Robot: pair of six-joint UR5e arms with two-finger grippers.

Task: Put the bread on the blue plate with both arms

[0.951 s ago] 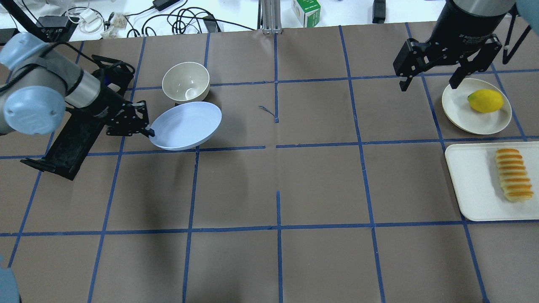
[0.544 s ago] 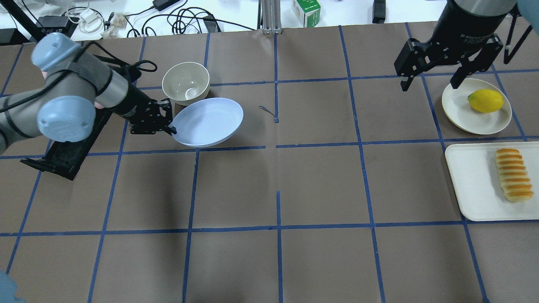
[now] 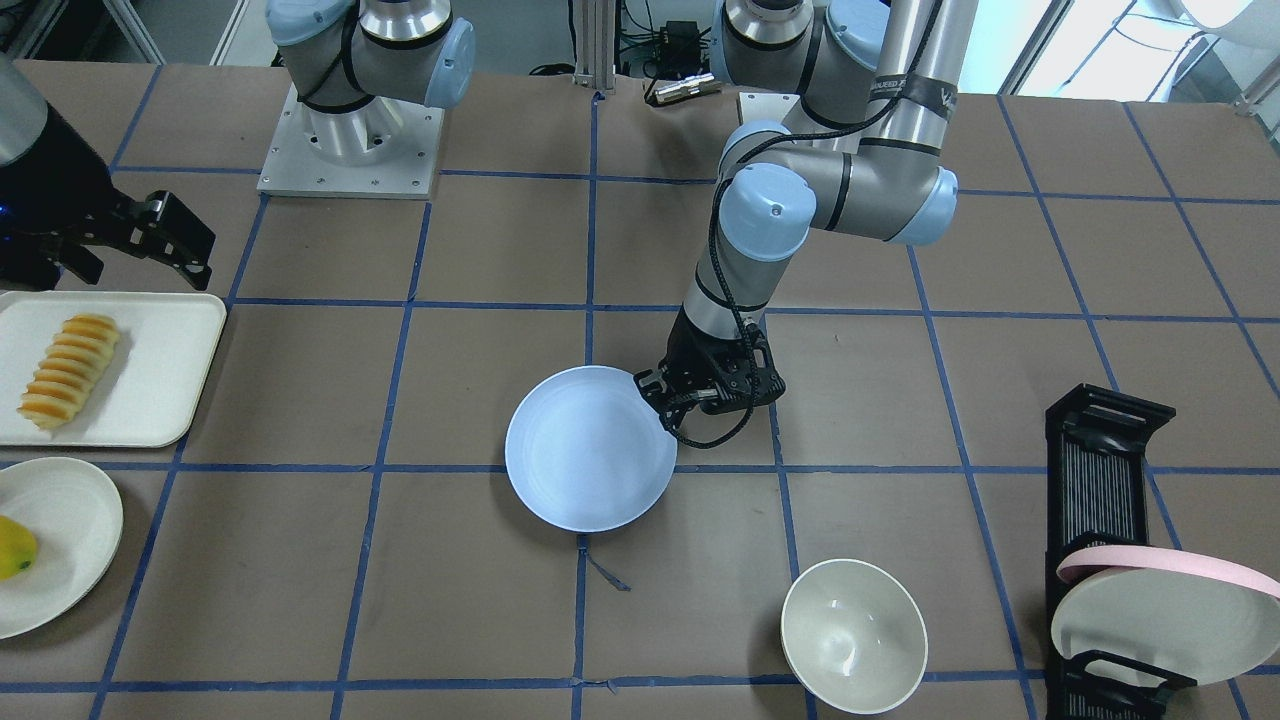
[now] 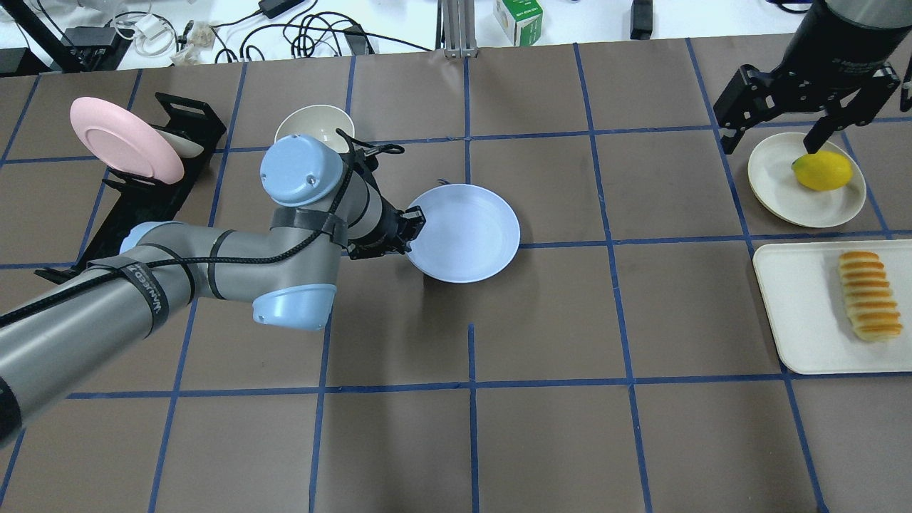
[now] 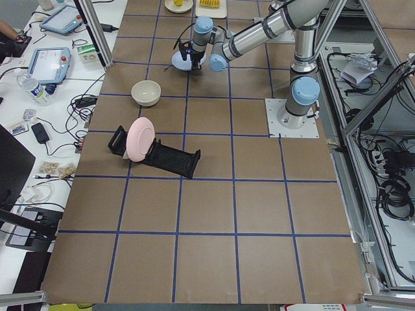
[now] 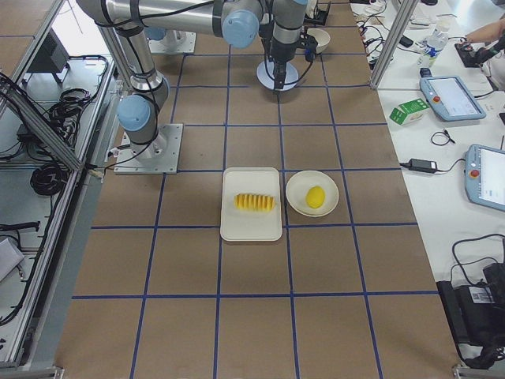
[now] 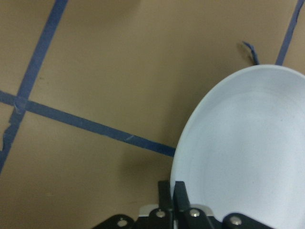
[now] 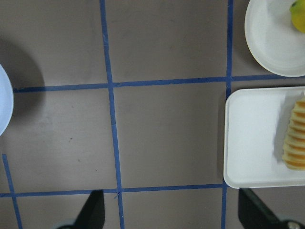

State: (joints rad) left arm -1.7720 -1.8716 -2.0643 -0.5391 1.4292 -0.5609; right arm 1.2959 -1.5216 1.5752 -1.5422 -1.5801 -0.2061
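**Staging step: 1 side loaded, 1 side empty**

The left gripper (image 4: 411,222) is clamped on the rim of the round pale blue shallow plate (image 4: 470,235), which juts out from its fingertips toward the right gripper (image 4: 771,146). The shadow underneath suggests the plate is lifted, probably so that both arms can reach it. The right gripper hangs with jaws spread wide and holds nothing, over bare table, clear of a cream plate (image 4: 776,185) with 1 yellow lemon (image 4: 821,171). The ridged orange-brown bread loaf (image 4: 868,296) lies untouched on a white rectangular tray (image 4: 798,313), on the right gripper's side and well apart from the left.

Robotics lab: taped table (image 4: 541,442), teach pendants (image 6: 451,96)
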